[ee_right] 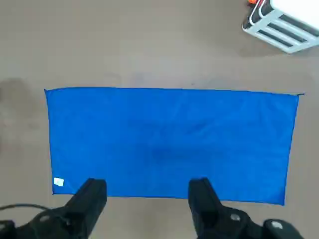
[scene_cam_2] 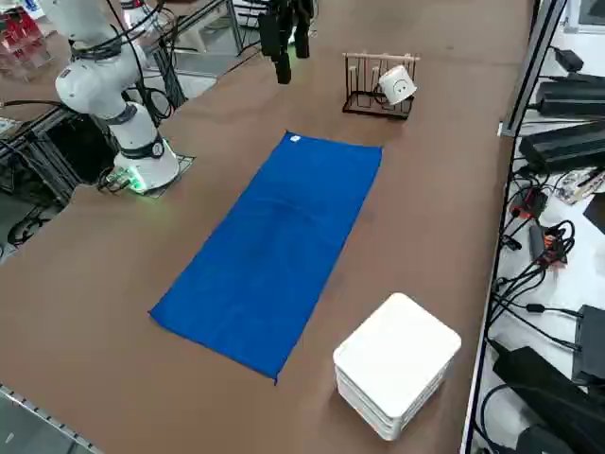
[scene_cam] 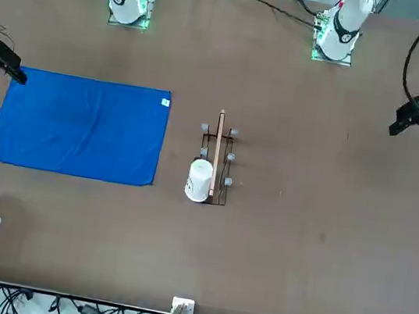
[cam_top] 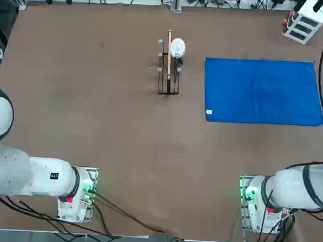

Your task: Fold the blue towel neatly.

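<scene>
The blue towel point(cam_top: 263, 91) lies flat and fully spread on the brown table point(cam_top: 96, 123), on the robot's right side, with its long edges running across the table and its small white tag point(cam_top: 209, 112) at the near corner that points toward the middle. It looks smooth, with almost no wrinkles, so I judge that no fold is made yet and the task is at its very start. This flat layout is useful: every edge and corner is free, so the fingers can slide under one of them. The right gripper point(ee_right: 147, 198) is high above the table, over the near long edge of the towel, and its wrist camera looks straight down on the whole cloth; I think this pose is for choosing a grasp place before going down. Its two dark fingers point(ee_right: 90, 199) stand wide apart, with only the towel edge and the table seen far below between them, so it holds nothing and touches nothing. In the front view the gripper is partly cut by the picture border, so its exact height I cannot judge well. The wooden rack point(cam_top: 169, 75) with a white cup point(cam_top: 178, 47) on it stands apart from the towel toward the table's middle, and a white box point(scene_cam_2: 397, 363) sits beyond the towel's far long edge, near the outer corner; both seem clear of a fold.
</scene>
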Robot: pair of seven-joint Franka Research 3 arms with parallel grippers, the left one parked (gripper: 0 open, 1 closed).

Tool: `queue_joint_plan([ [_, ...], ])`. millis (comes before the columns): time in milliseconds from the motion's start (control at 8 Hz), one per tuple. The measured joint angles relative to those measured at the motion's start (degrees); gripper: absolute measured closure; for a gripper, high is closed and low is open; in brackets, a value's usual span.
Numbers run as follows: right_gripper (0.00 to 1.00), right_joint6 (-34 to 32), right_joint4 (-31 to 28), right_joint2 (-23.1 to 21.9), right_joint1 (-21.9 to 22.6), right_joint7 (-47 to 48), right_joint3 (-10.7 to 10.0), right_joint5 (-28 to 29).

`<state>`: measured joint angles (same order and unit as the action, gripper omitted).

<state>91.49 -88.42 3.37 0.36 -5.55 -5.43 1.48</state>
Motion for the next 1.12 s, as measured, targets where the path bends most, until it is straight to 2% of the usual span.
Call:
queue_joint_plan([
  [375, 0.0, -0.1, 0.5, 0.0, 0.2, -0.1, 0.0, 0.0],
  [625, 0.0, -0.1, 0.3, 0.6, -1.4, -0.1, -0.9, -0.7],
  [875, 0.0, 3.1, -1.7, 3.4, -8.0, -0.8, -1.6, -1.0],
  [1125, 0.0, 11.4, -8.1, 6.0, -15.8, -2.4, -2.0, -1.0],
])
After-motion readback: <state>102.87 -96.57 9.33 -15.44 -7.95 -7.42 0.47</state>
